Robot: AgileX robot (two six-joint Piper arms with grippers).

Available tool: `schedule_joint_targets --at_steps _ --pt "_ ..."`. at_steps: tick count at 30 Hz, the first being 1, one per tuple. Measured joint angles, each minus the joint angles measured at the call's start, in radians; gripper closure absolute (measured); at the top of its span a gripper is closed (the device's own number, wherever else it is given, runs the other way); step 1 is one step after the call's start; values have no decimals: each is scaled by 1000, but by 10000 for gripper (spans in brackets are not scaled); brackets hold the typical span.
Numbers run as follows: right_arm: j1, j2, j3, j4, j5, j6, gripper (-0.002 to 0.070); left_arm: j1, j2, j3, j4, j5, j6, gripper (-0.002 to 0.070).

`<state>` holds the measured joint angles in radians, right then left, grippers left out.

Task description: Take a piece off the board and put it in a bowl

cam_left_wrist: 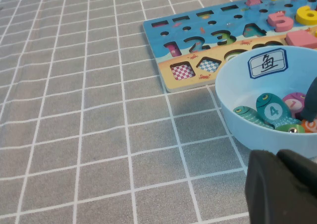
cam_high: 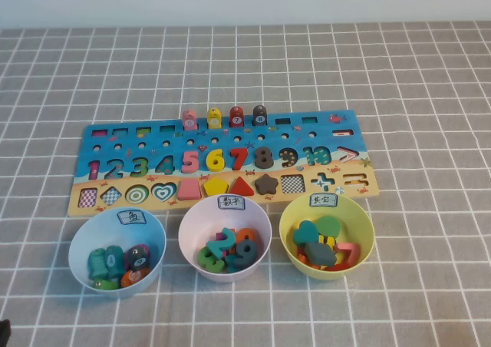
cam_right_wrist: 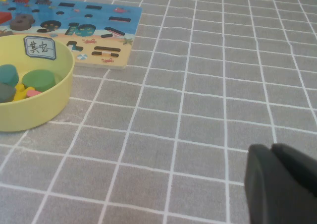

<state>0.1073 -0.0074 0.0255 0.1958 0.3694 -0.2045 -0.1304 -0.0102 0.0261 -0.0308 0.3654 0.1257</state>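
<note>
Though both pincers point(cam_left_wrist: 280, 184) point(cam_right_wrist: 277, 182) parked shut, pink piece point(cam_high: 190, 188) on board point(cam_high: 107, 134), well apart.

grey checked table point(cam_high: 430, 94) carries board point(cam_high: 115, 136), three bowls.

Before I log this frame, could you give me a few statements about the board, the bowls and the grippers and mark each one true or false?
1. The pink square piece sits in its slot on the board. True.
2. The yellow-green bowl stands left of the pale blue bowl. False: it is the rightmost of the three bowls, and the blue one is the leftmost.
3. The left gripper is shut and holds nothing, low near the blue bowl. True.
4. The right gripper is clamped on the piece. False: it is shut, empty, over bare cloth away from the board.
5. The pale pink bowl is empty. False: it holds coloured numbers.
</note>
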Motion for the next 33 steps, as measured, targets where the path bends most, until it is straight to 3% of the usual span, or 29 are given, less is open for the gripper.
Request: schedule_joint_targets --at_steps 15,21,33 --pt "0 0 0 0 0 0 694 0 0 0 2 -5 0 680" --pt "0 0 0 0 0 0 694 0 0 0 -59 -32 -4 680" --pt "0 0 0 0 0 0 694 0 0 0 -524 -178 -90 680"
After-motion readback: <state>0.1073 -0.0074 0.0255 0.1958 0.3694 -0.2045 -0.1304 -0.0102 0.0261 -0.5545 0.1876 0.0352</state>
